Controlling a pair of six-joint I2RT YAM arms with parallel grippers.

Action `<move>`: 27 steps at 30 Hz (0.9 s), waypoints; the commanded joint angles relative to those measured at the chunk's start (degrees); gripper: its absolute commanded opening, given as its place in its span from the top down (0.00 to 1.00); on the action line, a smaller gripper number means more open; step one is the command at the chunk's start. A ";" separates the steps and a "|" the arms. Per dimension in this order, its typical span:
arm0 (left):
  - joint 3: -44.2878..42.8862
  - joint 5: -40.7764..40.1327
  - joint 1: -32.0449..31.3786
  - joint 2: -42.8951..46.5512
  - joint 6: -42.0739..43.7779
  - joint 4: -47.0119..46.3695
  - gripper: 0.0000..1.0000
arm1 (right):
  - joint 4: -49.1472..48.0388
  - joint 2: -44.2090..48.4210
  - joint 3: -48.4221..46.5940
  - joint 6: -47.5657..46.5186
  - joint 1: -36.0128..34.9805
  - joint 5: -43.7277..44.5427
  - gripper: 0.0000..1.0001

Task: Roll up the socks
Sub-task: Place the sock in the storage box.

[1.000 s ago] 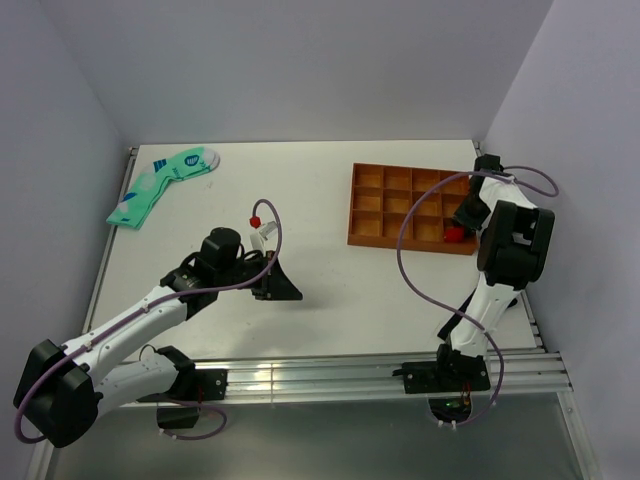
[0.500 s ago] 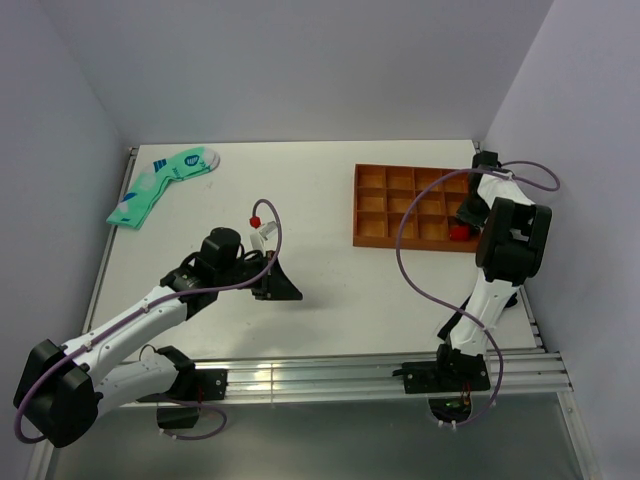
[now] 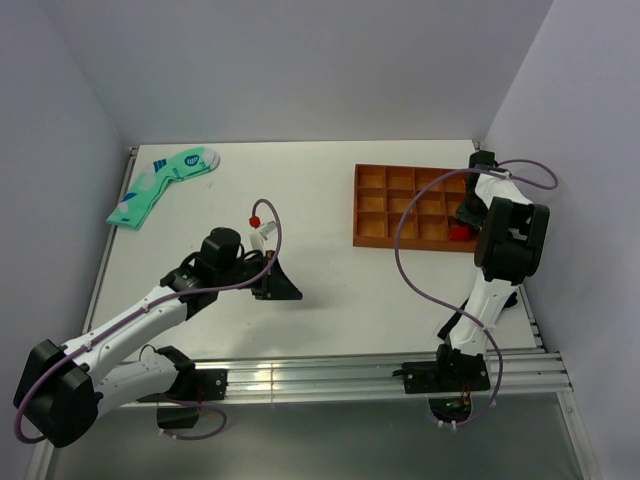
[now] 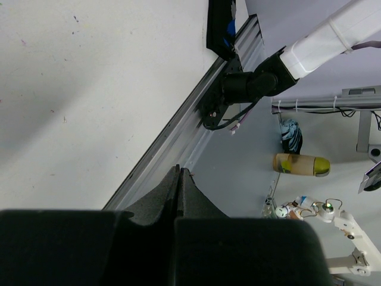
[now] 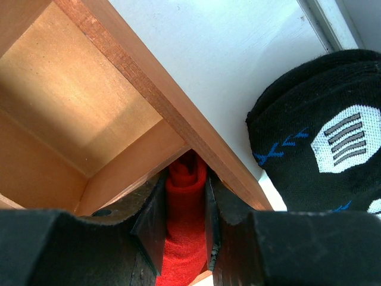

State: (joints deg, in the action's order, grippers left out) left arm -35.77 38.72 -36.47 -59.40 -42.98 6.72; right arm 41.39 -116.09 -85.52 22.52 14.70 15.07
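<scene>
A rolled red sock [image 5: 186,229] is pinched between the fingers of my right gripper [image 5: 186,182], which is shut on it. It sits at the near right corner compartment of the brown tray [image 5: 156,95], with its tip tucked behind the wooden wall. In the top view, red fabric [image 3: 458,233] shows under the right gripper [image 3: 463,222] at the tray's [image 3: 385,205] right end. My left gripper [image 3: 285,288] is held well above the table's middle front, shut and holding nothing. In the left wrist view its black fingers [image 4: 172,196] press together above the table's rail.
A mint-green sock with blue marks [image 3: 160,183] lies at the far left corner. A black sock with a white pattern [image 5: 324,137] lies on the table just outside the tray's corner. The right wall stands close behind the right arm. The metal rail [image 4: 178,134] runs along the near edge.
My right arm has edged slightly toward the far side with the red sock, and the tray has shifted a little to the right. The left arm has not moved.
</scene>
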 commanded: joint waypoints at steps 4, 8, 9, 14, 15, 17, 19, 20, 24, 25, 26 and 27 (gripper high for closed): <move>-0.79 -0.14 -0.01 0.77 -0.52 -1.45 0.95 | -1.31 -1.94 -1.41 -1.25 -0.11 3.12 1.00; -0.62 0.22 0.08 0.42 -0.61 -1.80 0.95 | -1.13 -2.12 -1.41 -1.25 -0.20 3.21 1.00; -0.70 0.22 0.08 0.42 -0.70 -1.89 0.95 | -1.39 -1.95 -1.23 -1.25 -0.20 3.12 1.00; -0.79 0.13 0.08 0.51 -0.52 -1.80 0.95 | -1.48 -1.94 -1.06 -1.25 -0.28 3.12 1.00; -0.71 0.22 0.08 0.51 -0.52 -1.80 0.95 | -1.48 -1.86 -1.06 -1.25 -0.20 3.04 1.00; -0.71 0.13 0.08 0.51 -0.61 -1.80 0.95 | -1.40 -1.86 -1.06 -1.25 -0.20 3.04 1.00; -0.62 0.13 0.08 0.42 -0.70 -1.80 0.95 | -1.40 -1.86 -1.06 -1.17 -0.20 2.95 1.00; -0.70 0.13 0.08 0.42 -0.53 -1.63 0.95 | -1.48 -1.86 -0.97 -1.25 -0.20 3.03 1.00; -0.88 0.04 0.17 0.51 -0.52 -1.54 0.95 | -1.05 -1.94 -1.23 -1.17 -0.20 3.21 1.00; -0.79 0.04 0.08 0.51 -0.44 -1.54 0.95 | -1.04 -1.94 -1.23 -1.08 -0.20 3.38 1.00; -0.71 0.04 0.17 0.51 -0.44 -1.54 0.95 | -1.13 -1.77 -1.06 -0.99 -0.20 3.47 1.00; -0.71 0.13 0.17 0.51 -0.44 -1.45 0.95 | -1.22 -1.77 -0.97 -1.08 -0.20 3.56 0.98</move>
State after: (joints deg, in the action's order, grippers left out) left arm -35.77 38.70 -36.47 -59.40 -43.16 6.72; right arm 41.45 -116.18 -85.62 22.04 14.50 15.66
